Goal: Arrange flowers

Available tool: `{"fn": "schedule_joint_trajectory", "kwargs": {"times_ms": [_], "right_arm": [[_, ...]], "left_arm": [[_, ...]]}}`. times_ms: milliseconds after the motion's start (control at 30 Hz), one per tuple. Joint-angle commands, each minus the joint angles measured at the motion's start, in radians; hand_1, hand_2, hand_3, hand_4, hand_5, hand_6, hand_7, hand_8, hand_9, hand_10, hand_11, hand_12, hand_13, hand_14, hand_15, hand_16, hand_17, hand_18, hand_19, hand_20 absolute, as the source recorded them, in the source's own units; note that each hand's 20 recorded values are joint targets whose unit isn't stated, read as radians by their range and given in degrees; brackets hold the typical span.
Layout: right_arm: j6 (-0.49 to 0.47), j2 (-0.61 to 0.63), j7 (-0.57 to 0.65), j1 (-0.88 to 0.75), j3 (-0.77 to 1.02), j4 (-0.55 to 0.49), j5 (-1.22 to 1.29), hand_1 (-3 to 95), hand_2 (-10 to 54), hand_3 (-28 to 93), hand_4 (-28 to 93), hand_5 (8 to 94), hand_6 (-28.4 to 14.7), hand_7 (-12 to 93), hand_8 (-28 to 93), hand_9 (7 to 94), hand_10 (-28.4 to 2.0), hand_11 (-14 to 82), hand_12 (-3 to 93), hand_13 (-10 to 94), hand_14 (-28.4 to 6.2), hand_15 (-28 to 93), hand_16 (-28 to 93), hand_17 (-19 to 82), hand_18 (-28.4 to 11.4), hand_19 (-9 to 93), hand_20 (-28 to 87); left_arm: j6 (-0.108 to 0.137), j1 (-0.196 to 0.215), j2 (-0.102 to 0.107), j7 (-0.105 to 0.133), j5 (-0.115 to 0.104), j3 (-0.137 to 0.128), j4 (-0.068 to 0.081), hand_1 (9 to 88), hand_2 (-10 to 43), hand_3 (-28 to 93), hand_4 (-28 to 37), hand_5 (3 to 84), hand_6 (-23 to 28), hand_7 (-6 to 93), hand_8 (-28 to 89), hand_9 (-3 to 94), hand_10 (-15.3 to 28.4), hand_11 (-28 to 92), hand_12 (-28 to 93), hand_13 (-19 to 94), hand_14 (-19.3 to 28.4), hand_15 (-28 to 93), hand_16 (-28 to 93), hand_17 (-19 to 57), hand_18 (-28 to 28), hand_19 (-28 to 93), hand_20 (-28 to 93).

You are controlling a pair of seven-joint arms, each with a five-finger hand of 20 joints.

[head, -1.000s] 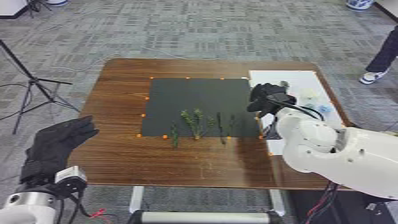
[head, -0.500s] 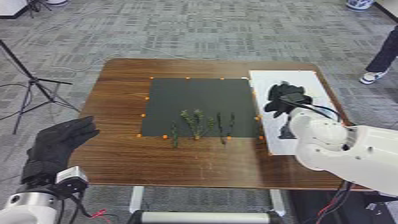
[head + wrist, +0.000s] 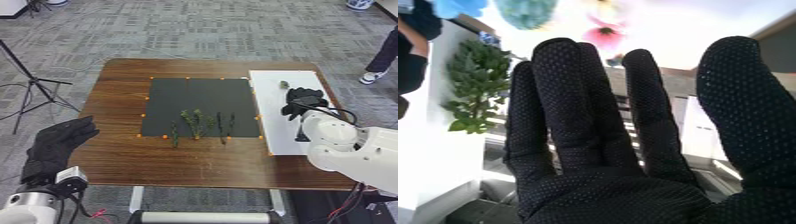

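In the head view, the left arm (image 3: 28,210) came in at the lower left corner, its white shell giving way to a black-gloved left hand (image 3: 55,150). That hand was open and relaxed, fingers slanting forward and inward. The right arm (image 3: 338,134), white and rounded, ran in from the lower right and bent forward at its joints, a dark cable looping beside the wrist. The right hand (image 3: 305,101), also in a black glove, lay farther forward than the left. In the right wrist view, its fingers (image 3: 562,100) were extended and nearly straight, with the thumb (image 3: 740,100) upright and well apart from them.
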Motion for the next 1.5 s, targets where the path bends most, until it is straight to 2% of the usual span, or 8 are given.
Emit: {"fn": "schedule_joint_trajectory", "kwargs": {"times_ms": [33, 367, 567, 867, 900, 1133, 1300, 1500], "right_arm": [[-0.017, 0.013, 0.030, -0.020, 0.002, 0.032, -0.025, 34.9, -5.5, 81, -25, 50.4, -2.7, 22, -17, 56.5, -20.4, 24.5, 15.8, 59, -15.1, 71, 14, 20, -24.8, 89, -6], [-0.004, -0.009, 0.039, -0.062, 0.028, 0.063, -0.032, 35.3, -5.4, 81, -25, 51.0, -2.4, 23, -17, 57.0, -20.2, 24.8, 15.8, 59, -14.8, 71, 14, 21, -24.8, 89, -6], [0.001, -0.037, 0.044, -0.084, 0.046, 0.088, -0.030, 35.3, -5.3, 81, -25, 51.3, -2.3, 23, -17, 57.6, -20.0, 24.9, 15.8, 60, -14.8, 71, 14, 21, -24.8, 89, -6], [0.033, -0.064, 0.060, -0.104, 0.043, 0.112, -0.054, 35.6, -4.9, 81, -26, 51.7, -2.2, 24, -17, 59.2, -19.6, 25.4, 15.9, 60, -14.5, 71, 13, 21, -24.8, 89, -6], [0.043, -0.064, 0.070, -0.108, 0.038, 0.114, -0.065, 35.7, -4.8, 81, -26, 52.1, -2.1, 24, -17, 59.7, -19.2, 25.7, 15.9, 61, -14.4, 70, 13, 21, -24.7, 89, -6], [0.147, -0.090, 0.136, -0.096, -0.025, 0.157, -0.177, 44.4, -6.7, 77, -28, 59.5, -1.4, 32, -13, 67.7, -15.0, 30.2, 18.2, 66, -10.7, 68, 15, 25, -23.0, 91, -7], [0.184, -0.099, 0.159, -0.103, -0.039, 0.177, -0.223, 54.9, -9.4, 73, -28, 66.9, 0.3, 47, -10, 80.1, -7.7, 21.6, 35.5, 73, -5.0, 62, 25, 30, -20.9, 93, -8], [0.220, -0.108, 0.169, -0.102, -0.053, 0.190, -0.265, 57.1, -9.5, 73, -28, 70.7, 0.4, 47, -10, 82.6, -5.9, 22.5, 37.3, 76, -3.5, 61, 26, 32, -20.2, 93, -6]], "left_arm": [[0.001, 0.002, -0.005, 0.000, 0.000, 0.002, -0.005, 22.5, -0.7, 89, -23.6, 56.0, 12.8, 15.3, -10, 46.3, 20.0, 33, 11, 34, 23.3, 53, -8, -5.5, 17.9, 43, 13], [0.002, -0.001, -0.003, 0.006, -0.004, 0.008, -0.004, 22.6, -0.6, 89, -23.5, 56.0, 12.8, 15.2, -10, 46.4, 20.1, 33, 11, 34, 23.4, 53, -8, -5.5, 17.9, 43, 13], [-0.011, -0.020, -0.016, -0.017, 0.013, 0.010, -0.001, 22.6, -0.6, 89, -23.5, 56.0, 12.9, 15.3, -11, 46.4, 20.1, 33, 11, 34, 23.4, 53, -8, -5.6, 17.9, 43, 13], [-0.014, -0.028, -0.021, -0.020, 0.013, 0.003, 0.001, 22.5, -0.6, 89, -23.5, 56.0, 12.8, 15.4, -11, 46.4, 20.1, 33, 11, 34, 23.4, 53, -8, -5.5, 17.9, 43, 13], [-0.023, -0.033, -0.031, -0.037, 0.025, 0.002, 0.000, 22.5, -0.6, 89, -23.5, 56.0, 12.8, 15.4, -11, 46.4, 20.1, 33, 11, 34, 23.4, 53, -8, -5.5, 17.9, 43, 13], [-0.021, -0.029, -0.032, -0.032, 0.021, 0.001, -0.001, 22.6, -0.6, 89, -23.6, 56.0, 12.8, 15.4, -11, 46.4, 20.2, 33, 11, 34, 23.4, 53, -8, -5.5, 17.9, 43, 13], [-0.023, -0.027, -0.031, -0.030, 0.019, 0.001, 0.000, 22.6, -0.5, 89, -23.6, 55.9, 12.8, 15.5, -11, 46.4, 20.1, 33, 11, 34, 23.3, 53, -8, -5.5, 17.9, 43, 13], [-0.021, -0.029, -0.028, -0.029, 0.016, 0.004, 0.002, 22.5, -0.4, 89, -23.4, 56.0, 12.8, 15.5, -11, 46.3, 20.0, 33, 11, 34, 23.3, 52, -8, -5.5, 17.9, 43, 13]]}}
